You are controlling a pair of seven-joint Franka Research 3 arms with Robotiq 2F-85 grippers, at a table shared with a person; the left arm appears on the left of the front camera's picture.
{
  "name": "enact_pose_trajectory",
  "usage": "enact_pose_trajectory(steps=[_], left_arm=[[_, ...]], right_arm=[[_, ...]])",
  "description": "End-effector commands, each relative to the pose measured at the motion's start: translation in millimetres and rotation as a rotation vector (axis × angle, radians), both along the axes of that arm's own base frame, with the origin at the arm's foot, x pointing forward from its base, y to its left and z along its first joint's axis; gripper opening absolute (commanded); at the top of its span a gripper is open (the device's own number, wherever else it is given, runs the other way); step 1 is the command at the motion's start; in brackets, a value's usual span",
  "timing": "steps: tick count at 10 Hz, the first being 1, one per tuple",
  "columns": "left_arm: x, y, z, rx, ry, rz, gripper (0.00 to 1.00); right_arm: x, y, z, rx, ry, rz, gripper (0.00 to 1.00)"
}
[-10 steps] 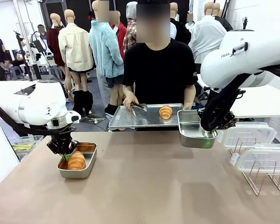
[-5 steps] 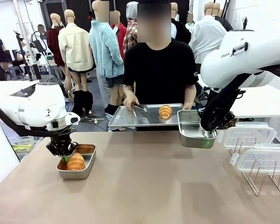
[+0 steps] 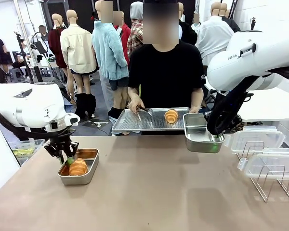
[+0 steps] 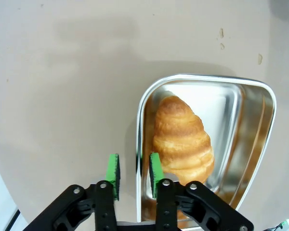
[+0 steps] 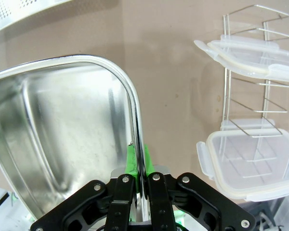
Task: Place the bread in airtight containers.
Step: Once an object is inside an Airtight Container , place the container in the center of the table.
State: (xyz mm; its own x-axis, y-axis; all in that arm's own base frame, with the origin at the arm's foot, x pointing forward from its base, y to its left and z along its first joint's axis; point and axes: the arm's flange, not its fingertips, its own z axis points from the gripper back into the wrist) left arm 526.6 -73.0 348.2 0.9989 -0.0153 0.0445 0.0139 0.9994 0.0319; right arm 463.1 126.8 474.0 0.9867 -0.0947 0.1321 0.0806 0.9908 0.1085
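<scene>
Steel left tin (image 3: 76, 180): flat on the tan table (image 3: 154, 197), open-topped, well to the near side of the perforated tray (image 3: 132, 126) and out past its left end.
Change at the left pincer (image 4: 134, 168): a second ago its green pads were pinched together at this tin's rim. Now they stand a little apart, and the pincer has drawn slightly to the left. It holds nothing.
Left pincer to left tin: the tin's long rim runs through the gap between the two pads and appears to touch neither.
Near roll (image 3: 78, 167): lies lengthwise inside the left tin, just beside one pad and across the rim from the other, ungripped.
Clear lids (image 3: 257, 138): two, resting on the wire rack (image 3: 272, 187), near-right of the perforated tray.
Right pincer (image 3: 216, 137): as before, clamped tight on the right tin's side wall, one pad on each face.
Right tin (image 3: 202, 146): held just off the perforated tray's right end, bare steel inside. It is held up clear of the table.
Far roll (image 3: 171, 115): on the perforated tray, toward its right end, near the right tin and apart from both pincers. Its place is the same as a second ago.
Person's hand (image 3: 134, 103): at the perforated tray's far left edge, holding tongs (image 3: 143, 111) over its bare middle, apart from the far roll.
</scene>
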Motion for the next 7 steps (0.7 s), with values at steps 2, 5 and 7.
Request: enact_pose_trajectory(steps=[2,5,7], left_arm=[[-1,6,19,-0.02,-0.001,-0.011,0.66],[-8,18,62,-0.043,-0.034,-0.037,0.66],[-8,49,95,-0.062,-0.082,-0.012,0.66]], right_arm=[[-3,-1,1,0.003,-0.008,-0.004,0.0],[-3,-1,1,0.003,-0.008,-0.004,0.0],[-3,-1,1,0.003,-0.008,-0.004,0.0]])
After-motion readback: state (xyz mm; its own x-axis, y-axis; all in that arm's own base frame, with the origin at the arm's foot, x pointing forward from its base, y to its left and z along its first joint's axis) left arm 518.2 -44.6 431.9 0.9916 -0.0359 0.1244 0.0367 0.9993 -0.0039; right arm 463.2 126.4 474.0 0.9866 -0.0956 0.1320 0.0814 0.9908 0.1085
